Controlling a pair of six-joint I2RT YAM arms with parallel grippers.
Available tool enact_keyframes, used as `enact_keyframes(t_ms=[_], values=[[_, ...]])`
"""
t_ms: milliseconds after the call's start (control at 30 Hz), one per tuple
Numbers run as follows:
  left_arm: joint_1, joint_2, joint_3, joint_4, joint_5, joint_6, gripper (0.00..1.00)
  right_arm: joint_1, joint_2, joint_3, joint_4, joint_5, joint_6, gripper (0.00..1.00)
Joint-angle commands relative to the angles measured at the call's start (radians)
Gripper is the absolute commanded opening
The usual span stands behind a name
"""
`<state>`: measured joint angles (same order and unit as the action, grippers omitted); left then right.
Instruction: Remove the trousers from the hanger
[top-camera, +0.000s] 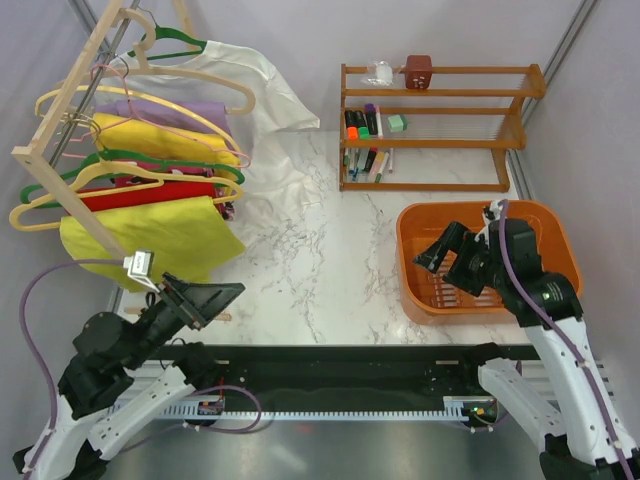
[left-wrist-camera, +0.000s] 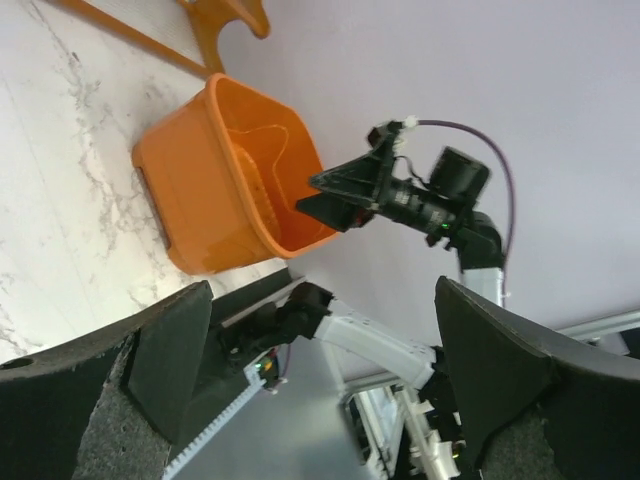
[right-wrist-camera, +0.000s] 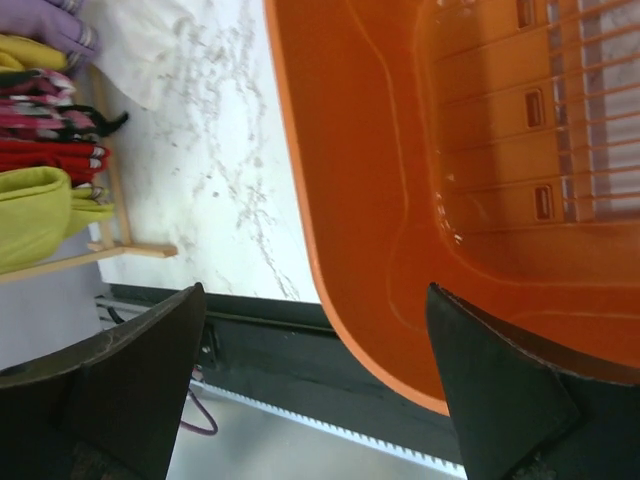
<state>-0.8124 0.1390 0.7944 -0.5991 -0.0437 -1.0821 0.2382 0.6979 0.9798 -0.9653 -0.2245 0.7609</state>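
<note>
At the far left a wooden rack (top-camera: 62, 140) carries a row of clothes on hangers. The trousers (top-camera: 150, 238) are the nearest piece on it. They are folded over the bar of the hanger (top-camera: 40, 210) and hang down as a wide lime-yellow sheet. Its hook is up at the rail, but it is too small to see clearly. Just behind the trousers hangs a red garment (top-camera: 150, 195), and further back a white shirt (top-camera: 270, 90) spreads onto the marble table (top-camera: 320, 250).

The left gripper (top-camera: 205, 295) is just beside the lower right corner of the trousers, apart from the cloth. Its fingers (left-wrist-camera: 160, 350) are spread wide, with nothing between them.

In the middle, at the back of the table, stands a low wooden shelf (top-camera: 435, 130) with some markers and small things on it.

To the right is an orange basket (top-camera: 412, 270). The right gripper (top-camera: 440, 255) hangs over the left part of the basket, well apart from the trousers. In the right wrist view its fingers (right-wrist-camera: 130, 370) are released and far from each other, and they hold nothing. Between them only the basket wall and the table edge show.
</note>
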Motion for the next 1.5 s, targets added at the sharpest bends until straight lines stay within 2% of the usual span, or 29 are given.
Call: enact_keyframes(t_ms=[0, 67, 167, 467, 667, 733, 800, 900, 1167, 1333, 1467], values=[[-0.004, -0.105, 0.054, -0.093, -0.105, -0.128, 1.0, -0.002, 0.097, 0.098, -0.09, 0.05, -0.107, 0.98], [-0.011, -0.16, 0.058, -0.093, -0.136, -0.092, 1.0, -0.004, 0.11, 0.132, -0.089, 0.039, -0.144, 0.98], [-0.021, -0.145, 0.084, -0.125, -0.136, -0.044, 1.0, -0.004, 0.123, 0.167, -0.064, -0.021, -0.207, 0.98], [-0.021, 0.192, 0.15, -0.104, 0.03, 0.057, 1.0, -0.004, 0.256, 0.25, 0.048, -0.196, -0.301, 0.98], [-0.021, 0.332, 0.135, -0.065, 0.105, 0.056, 1.0, 0.013, 0.345, 0.292, 0.21, -0.323, -0.239, 0.98], [-0.021, 0.311, 0.106, -0.038, 0.094, -0.019, 1.0, 0.054, 0.385, 0.325, 0.253, -0.325, -0.23, 0.98], [-0.021, 0.291, 0.052, 0.031, 0.103, -0.038, 1.0, 0.088, 0.416, 0.355, 0.273, -0.32, -0.222, 0.98], [-0.021, 0.292, 0.04, 0.028, 0.11, -0.03, 1.0, 0.17, 0.481, 0.419, 0.319, -0.306, -0.216, 0.98], [-0.021, 0.309, 0.042, -0.086, 0.087, -0.025, 0.96, 0.351, 0.594, 0.582, 0.537, -0.314, -0.17, 0.97], [-0.021, 0.252, 0.022, -0.143, 0.097, -0.029, 0.91, 0.481, 0.718, 0.736, 0.674, -0.299, -0.16, 0.91], [-0.021, 0.168, -0.001, -0.189, 0.087, -0.058, 0.87, 0.533, 0.86, 0.87, 0.714, -0.274, -0.193, 0.88]])
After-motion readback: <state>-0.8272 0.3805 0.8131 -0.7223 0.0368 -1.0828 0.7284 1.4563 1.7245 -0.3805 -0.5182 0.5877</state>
